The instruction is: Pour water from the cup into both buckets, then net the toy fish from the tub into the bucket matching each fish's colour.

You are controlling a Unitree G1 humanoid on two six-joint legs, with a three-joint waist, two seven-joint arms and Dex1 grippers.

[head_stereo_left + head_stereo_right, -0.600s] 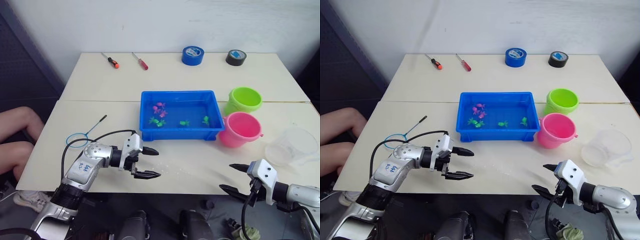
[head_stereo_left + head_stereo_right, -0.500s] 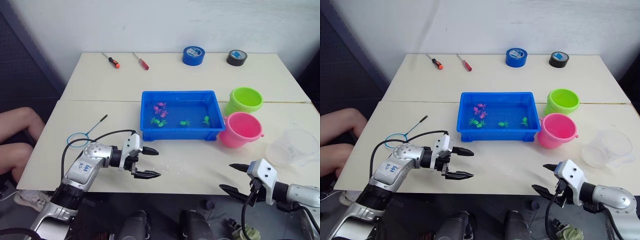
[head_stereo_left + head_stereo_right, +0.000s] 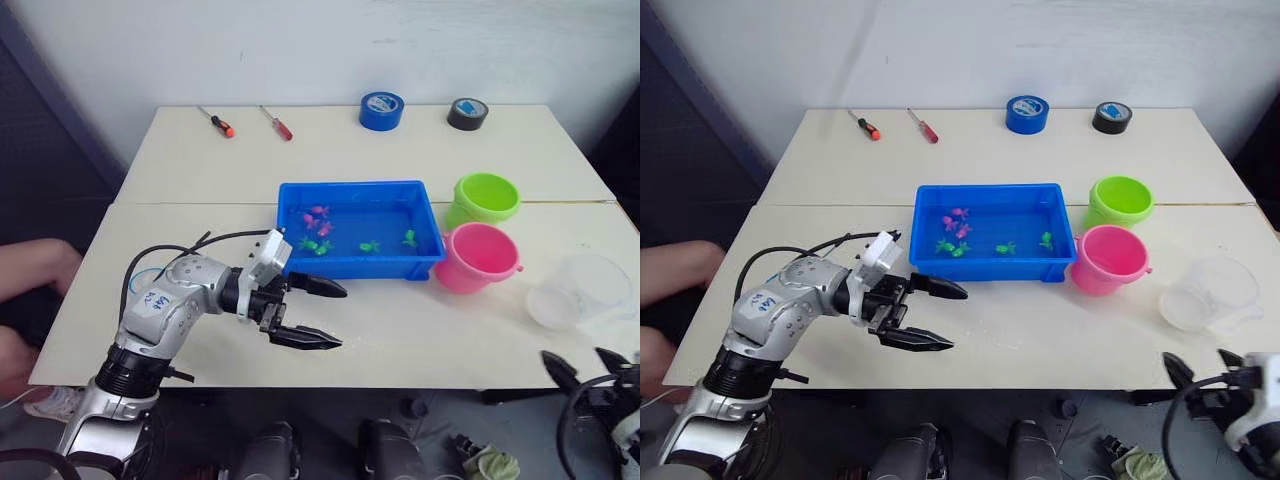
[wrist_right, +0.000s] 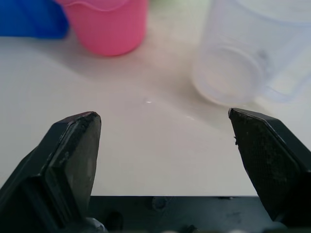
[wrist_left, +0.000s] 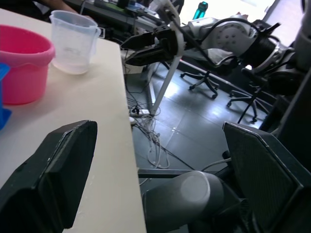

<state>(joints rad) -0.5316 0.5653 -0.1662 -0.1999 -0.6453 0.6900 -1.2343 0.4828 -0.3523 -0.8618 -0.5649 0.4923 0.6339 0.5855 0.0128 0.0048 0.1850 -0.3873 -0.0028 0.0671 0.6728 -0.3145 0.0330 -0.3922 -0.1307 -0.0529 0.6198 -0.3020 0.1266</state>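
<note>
The blue tub [image 3: 432, 226] sits mid-table with several pink fish [image 3: 318, 218] and green fish [image 3: 369, 246] in water. To its right stand the lime green bucket [image 3: 485, 198] and, nearer, the pink bucket [image 3: 482, 257]. The clear cup [image 3: 582, 290] stands upright further right, by the front edge. My left gripper [image 3: 342, 316] hangs open and empty just in front of the tub's near left corner. My right gripper [image 3: 577, 360] is open, above the table's front edge near the cup [image 4: 248, 63]. The net is mostly hidden behind my left arm; its handle tip [image 3: 204, 239] shows.
Two screwdrivers [image 3: 220, 122] lie at the back left. A blue tape roll [image 3: 381, 110] and a black tape roll [image 3: 467, 113] sit at the back. A person's leg [image 3: 35, 265] is beside the table's left edge.
My left gripper has moved right and up towards the tub's front wall, now covering the net. My right gripper has moved up and back to the right, above the table's edge.
</note>
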